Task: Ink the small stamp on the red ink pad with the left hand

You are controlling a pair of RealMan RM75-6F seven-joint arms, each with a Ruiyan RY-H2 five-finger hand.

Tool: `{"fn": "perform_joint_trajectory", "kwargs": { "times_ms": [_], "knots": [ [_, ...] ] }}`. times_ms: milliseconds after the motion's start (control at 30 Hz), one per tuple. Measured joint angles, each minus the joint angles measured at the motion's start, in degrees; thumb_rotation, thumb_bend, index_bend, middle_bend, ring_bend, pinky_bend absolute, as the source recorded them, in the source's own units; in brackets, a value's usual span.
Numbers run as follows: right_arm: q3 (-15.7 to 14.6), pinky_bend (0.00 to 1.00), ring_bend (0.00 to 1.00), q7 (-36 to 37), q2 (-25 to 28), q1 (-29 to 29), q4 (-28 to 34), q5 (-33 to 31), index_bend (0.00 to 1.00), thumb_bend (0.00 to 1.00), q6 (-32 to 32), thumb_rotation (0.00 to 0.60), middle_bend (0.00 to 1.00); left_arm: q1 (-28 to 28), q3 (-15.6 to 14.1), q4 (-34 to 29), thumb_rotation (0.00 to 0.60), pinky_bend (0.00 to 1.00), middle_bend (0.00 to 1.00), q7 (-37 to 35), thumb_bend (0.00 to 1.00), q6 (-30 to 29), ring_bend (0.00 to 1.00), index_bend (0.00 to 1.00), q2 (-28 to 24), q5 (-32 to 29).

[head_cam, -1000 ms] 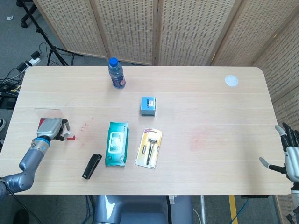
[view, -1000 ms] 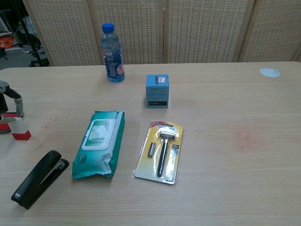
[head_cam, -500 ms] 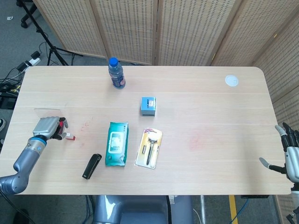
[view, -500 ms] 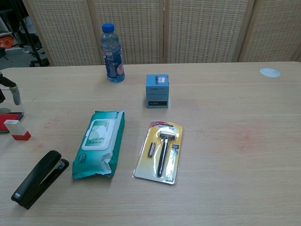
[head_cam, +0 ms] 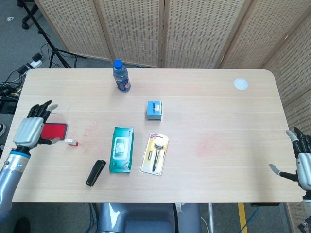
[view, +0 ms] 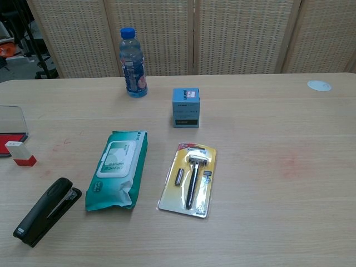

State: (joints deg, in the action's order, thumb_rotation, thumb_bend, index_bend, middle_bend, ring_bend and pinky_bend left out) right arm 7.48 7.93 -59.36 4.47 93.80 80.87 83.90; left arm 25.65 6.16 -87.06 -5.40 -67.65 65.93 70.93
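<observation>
Since a second ago the left robot hand (head_cam: pixel 30 130) has lifted off the small stamp (head_cam: pixel 71 141) and pulled back toward the bench's left edge, uncovering the red ink pad (head_cam: pixel 54 131). It now hovers with fingers spread and nothing in them, just left of the pad. The right robot hand (head_cam: pixel 302 162) hangs open too, off the far right end of the bench (head_cam: pixel 218 116).

Relative to the ink pad, the stamp stands on the wood just beside the pad's near right corner, apart from the left hand; the chest view shows it upright, white top over red base (view: pixel 19 153), with the pad's clear lid raised behind.

Whether the stamp was inked I cannot tell. If not, the hand should reach over the pad, pinch the stamp by its sides, keep it upright and press it flat onto the red surface.
</observation>
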Motion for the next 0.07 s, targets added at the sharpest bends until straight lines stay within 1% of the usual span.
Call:
{"fn": "perform_joint_trajectory", "kwargs": {
  "times_ms": [67],
  "knots": [
    [-0.02, 0.0, 0.0, -0.08, -0.07, 0.01, -0.06, 0.04, 0.0, 0.0, 0.0, 0.6, 0.0, -2.7, -0.09, 0.85, 0.6, 0.0, 0.0, -1.17, 0.06, -5.21, 0.0, 0.0, 0.98, 1.2]
  ]
}}
